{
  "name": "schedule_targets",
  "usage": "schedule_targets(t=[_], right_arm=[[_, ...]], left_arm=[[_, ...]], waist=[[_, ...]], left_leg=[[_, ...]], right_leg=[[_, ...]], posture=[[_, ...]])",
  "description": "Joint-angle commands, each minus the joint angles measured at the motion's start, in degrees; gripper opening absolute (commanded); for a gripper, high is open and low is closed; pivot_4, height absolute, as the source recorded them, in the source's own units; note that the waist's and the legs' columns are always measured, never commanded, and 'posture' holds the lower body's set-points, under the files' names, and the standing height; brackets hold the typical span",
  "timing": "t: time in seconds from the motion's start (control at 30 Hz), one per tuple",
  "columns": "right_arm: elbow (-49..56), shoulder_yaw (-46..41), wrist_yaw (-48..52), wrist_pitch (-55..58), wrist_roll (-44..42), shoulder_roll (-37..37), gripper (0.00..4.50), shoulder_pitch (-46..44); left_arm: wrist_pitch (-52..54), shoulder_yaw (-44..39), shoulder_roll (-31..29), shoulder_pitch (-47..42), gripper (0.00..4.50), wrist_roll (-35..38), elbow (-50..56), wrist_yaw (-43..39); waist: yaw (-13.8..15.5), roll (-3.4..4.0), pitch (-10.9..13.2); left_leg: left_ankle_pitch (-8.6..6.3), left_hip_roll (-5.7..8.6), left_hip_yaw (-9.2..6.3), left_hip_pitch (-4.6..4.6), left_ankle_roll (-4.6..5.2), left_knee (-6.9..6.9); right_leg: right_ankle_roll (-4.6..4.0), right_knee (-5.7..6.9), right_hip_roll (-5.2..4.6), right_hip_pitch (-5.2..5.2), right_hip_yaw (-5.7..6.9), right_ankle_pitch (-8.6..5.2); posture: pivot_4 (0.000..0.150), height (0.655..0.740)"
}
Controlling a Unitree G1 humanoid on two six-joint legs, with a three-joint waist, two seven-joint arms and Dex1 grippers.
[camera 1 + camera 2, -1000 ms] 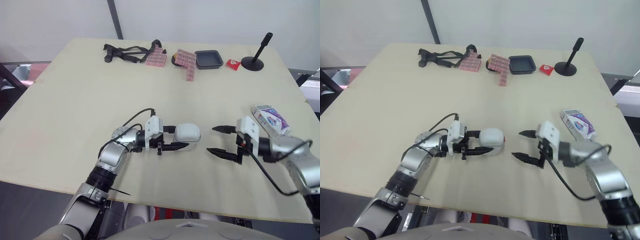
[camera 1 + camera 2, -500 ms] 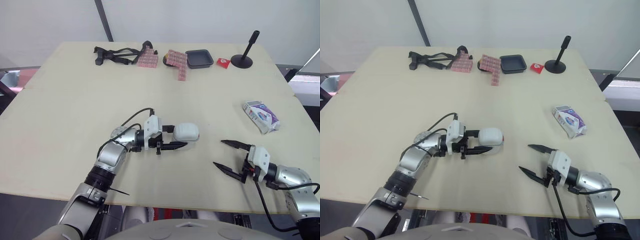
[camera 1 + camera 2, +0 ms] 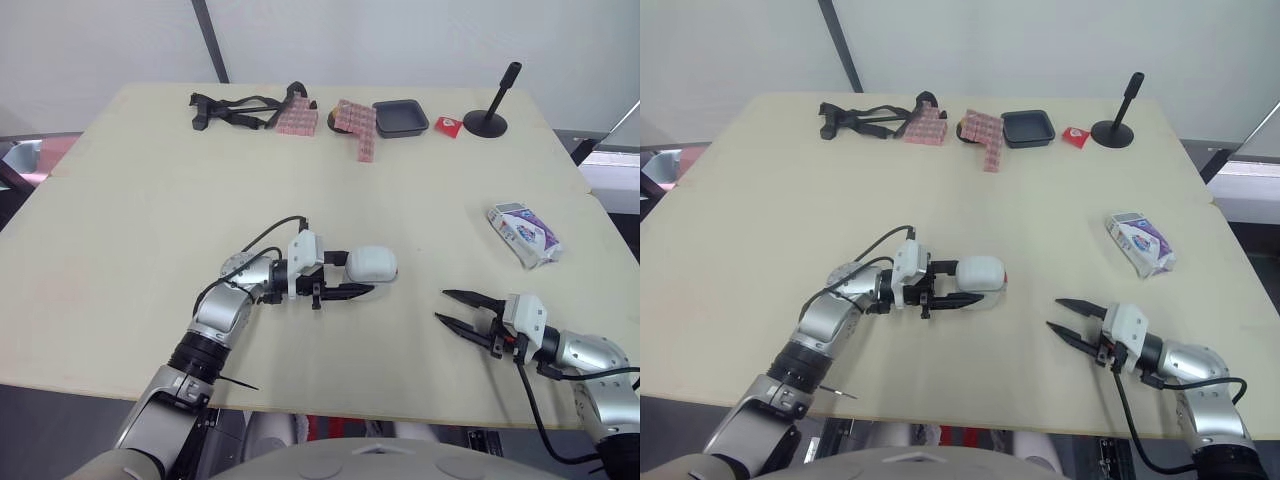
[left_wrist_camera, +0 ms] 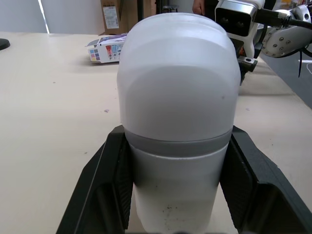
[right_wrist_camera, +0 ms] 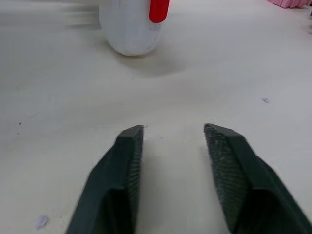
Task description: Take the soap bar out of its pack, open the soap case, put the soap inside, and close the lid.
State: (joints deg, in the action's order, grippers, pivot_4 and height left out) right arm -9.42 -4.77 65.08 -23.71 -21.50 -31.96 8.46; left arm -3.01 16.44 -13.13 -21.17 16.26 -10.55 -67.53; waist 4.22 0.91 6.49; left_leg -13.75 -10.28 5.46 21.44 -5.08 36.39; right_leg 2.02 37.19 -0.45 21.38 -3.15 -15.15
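— How many soap things are on the table (image 3: 140, 200)?
— Two. One case (image 3: 371, 264), a smooth white rounded shell with a grey band and a red tab, mid-table toward the front edge; one pack (image 3: 524, 234), printed white and purple, near the right edge.
— And the grippers?
— Two. The left gripper (image 3: 362, 273) clamps the case's sides. The right gripper (image 3: 441, 305) is spread and empty by the front edge, its textured black fingers (image 5: 122, 165) apart from the case
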Motion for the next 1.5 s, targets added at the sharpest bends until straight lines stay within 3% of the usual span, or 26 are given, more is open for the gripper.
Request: schedule_targets(t=[0.03, 0.1, 0.3, 0.5, 0.87, 1.5], right_arm=[[2.9, -1.2, 0.6, 1.0, -2.2, -1.0, 0.63, -1.1], [3.9, -1.2, 0.7, 2.0, -2.9, -1.1, 0.03, -1.7], [7.3, -2.0, 0.4, 5.8, -5.7, -1.6, 0.03, -4.5], [18.6, -2.1, -2.5, 16.1, -11.3, -3.2, 0.03, -12.4], [34.1, 5.3, -6.2, 32.8, -14.3, -3.8, 0.03, -23.9], [33.9, 10.4, -5.2, 36.9, -6.1, -5.4, 0.03, -24.2]], left_arm=[[-0.9, -0.9, 0.2, -1.0, 1.89, 1.0, 1.6, 0.1], [-0.9, -0.9, 0.2, -1.1, 1.89, 1.0, 1.5, 0.1], [-1.1, -0.9, 0.3, -0.9, 1.89, 0.9, 1.5, 0.1], [-1.1, -0.9, 0.1, -0.5, 1.89, 0.9, 1.9, 0.0], [-1.2, -0.8, -0.1, -0.3, 1.89, 0.8, 2.1, 0.1], [-0.8, -0.6, -0.2, -0.1, 1.89, 0.7, 2.7, 0.6]], waist=[[0.0, 0.00, 0.0], [0.0, 0.00, 0.0], [0.1, 0.00, 0.0], [0.0, 0.01, 0.0], [0.7, 0.01, 0.0], [0.4, 0.01, 0.0]], left_leg=[[0.00, 0.00, 0.00, 0.00, 0.00, 0.00], [0.00, 0.00, 0.00, 0.00, 0.00, -0.01], [0.00, 0.01, -0.01, 0.01, 0.00, -0.03], [0.01, 0.02, -0.01, -0.02, -0.01, -0.08], [0.01, 0.04, -0.08, 0.02, -0.01, -0.13], [0.01, 0.03, -0.07, 0.05, -0.04, -0.21]], right_leg=[[0.00, 0.00, 0.00, 0.00, 0.00, 0.00], [0.00, 0.00, 0.00, 0.00, 0.00, 0.00], [0.00, -0.03, 0.00, -0.01, 0.01, 0.00], [0.01, -0.02, 0.02, 0.00, -0.01, 0.00], [0.02, 0.02, 0.03, 0.02, 0.12, 0.01], [0.02, -0.01, 0.03, 0.00, 0.11, 0.01]], posture=[[0.150, 0.7400], [0.150, 0.7400], [0.150, 0.7400], [0.150, 0.7400], [0.150, 0.7400], [0.150, 0.7400]])
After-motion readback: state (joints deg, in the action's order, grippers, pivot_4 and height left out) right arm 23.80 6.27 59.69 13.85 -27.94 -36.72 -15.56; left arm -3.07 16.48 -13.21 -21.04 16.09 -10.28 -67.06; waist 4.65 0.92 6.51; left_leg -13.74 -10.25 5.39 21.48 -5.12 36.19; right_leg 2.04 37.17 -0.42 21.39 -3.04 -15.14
